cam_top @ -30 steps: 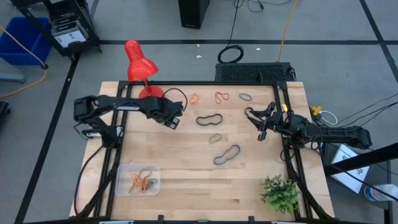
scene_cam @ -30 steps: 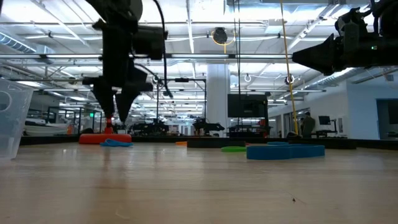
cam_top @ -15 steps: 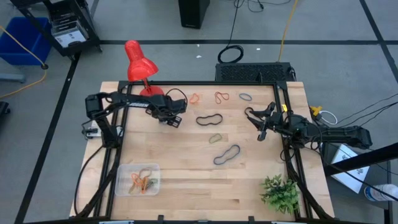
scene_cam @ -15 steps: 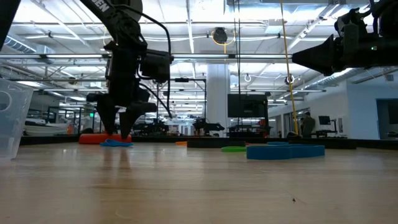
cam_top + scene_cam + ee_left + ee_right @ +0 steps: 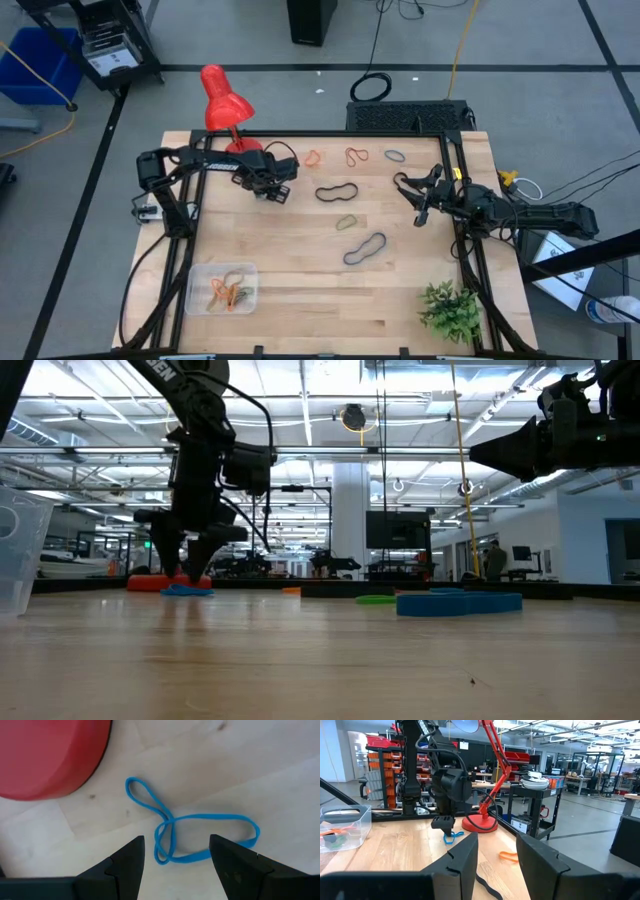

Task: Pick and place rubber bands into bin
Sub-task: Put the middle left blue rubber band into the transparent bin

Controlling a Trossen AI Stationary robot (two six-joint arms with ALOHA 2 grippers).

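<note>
A blue rubber band (image 5: 176, 831), twisted into a figure eight, lies flat on the wood beside the red lamp's base (image 5: 50, 755). My left gripper (image 5: 176, 840) is open just above it, one finger on either side of the band's crossing. It also shows in the high view (image 5: 270, 190) and the low view (image 5: 187, 572). The clear bin (image 5: 222, 288) sits near the table's front left with orange and green bands inside. My right gripper (image 5: 418, 207) is open and empty, held above the table's right side.
Loose bands lie on the table: orange (image 5: 312, 157), red (image 5: 357, 156) and blue (image 5: 396, 156) at the far edge, black (image 5: 337, 192), green (image 5: 347, 222) and blue (image 5: 365, 249) in the middle. A red desk lamp (image 5: 225, 100) stands far left, a small green plant (image 5: 450, 310) front right.
My left gripper has gone down toward the blue band and a little toward the table's left and far edge, close to the lamp base. The band has stayed where it was.
</note>
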